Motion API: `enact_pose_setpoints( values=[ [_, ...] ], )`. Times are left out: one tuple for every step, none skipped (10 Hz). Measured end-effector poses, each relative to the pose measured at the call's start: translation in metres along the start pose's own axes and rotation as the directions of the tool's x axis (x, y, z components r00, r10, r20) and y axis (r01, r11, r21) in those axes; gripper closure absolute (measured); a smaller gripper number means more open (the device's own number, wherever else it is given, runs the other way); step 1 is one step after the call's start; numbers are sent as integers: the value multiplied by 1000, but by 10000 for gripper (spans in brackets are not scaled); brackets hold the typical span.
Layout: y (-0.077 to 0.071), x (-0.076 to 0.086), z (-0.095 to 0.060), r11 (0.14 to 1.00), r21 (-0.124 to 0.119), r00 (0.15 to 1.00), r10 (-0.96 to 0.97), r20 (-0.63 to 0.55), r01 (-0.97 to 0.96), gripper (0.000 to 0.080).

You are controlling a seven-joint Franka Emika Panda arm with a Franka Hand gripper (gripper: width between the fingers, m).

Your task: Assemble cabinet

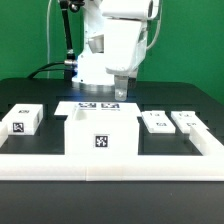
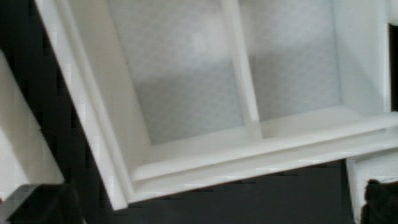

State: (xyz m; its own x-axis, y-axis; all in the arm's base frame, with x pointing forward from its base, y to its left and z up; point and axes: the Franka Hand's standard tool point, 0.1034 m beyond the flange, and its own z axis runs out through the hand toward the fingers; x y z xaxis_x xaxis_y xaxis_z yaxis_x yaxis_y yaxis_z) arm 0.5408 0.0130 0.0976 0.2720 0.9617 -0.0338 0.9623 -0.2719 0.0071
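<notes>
The cabinet [image 1: 84, 138] is white, with a black-and-white square tag [image 1: 101, 141] on its front face. The counter [image 1: 40, 92] is black and the wall [image 1: 25, 40] behind it green. The small part [image 1: 25, 120] at the exterior view's left is white, with black-patterned tags.

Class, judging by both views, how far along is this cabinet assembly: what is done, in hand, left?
Done: nothing looks joined; the large white plastic cabinet box stands alone mid-table. In hand: nothing; the open gripper hovers above it. Left: a small white tagged block, an inner flat white panel and an outer flat white panel lie loose beside it.
</notes>
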Motion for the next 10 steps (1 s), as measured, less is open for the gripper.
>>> enact_pose_setpoints(
  values=[
    [0,0,0,1000,0,1000,0,0,0,1],
    [1,-2,1,998,-12,998,-69,-2,69,1],
    [-3,-6,6,987,-17,987,-158,-2,158,1],
    [-8,-9,11,980,-22,981,-196,-3,196,1],
    [-13,-10,12,982,-17,982,-190,-2,189,1],
    [-21,-12,13,982,-10,982,-190,-2,190,1],
    [-27,-13,14,982,-5,982,-191,-1,191,1],
    [-31,-15,16,981,-2,981,-193,-1,193,1],
    [-41,-18,21,981,3,981,-193,-3,193,1],
    [-51,-22,26,982,8,982,-191,-5,191,1]
  ],
)
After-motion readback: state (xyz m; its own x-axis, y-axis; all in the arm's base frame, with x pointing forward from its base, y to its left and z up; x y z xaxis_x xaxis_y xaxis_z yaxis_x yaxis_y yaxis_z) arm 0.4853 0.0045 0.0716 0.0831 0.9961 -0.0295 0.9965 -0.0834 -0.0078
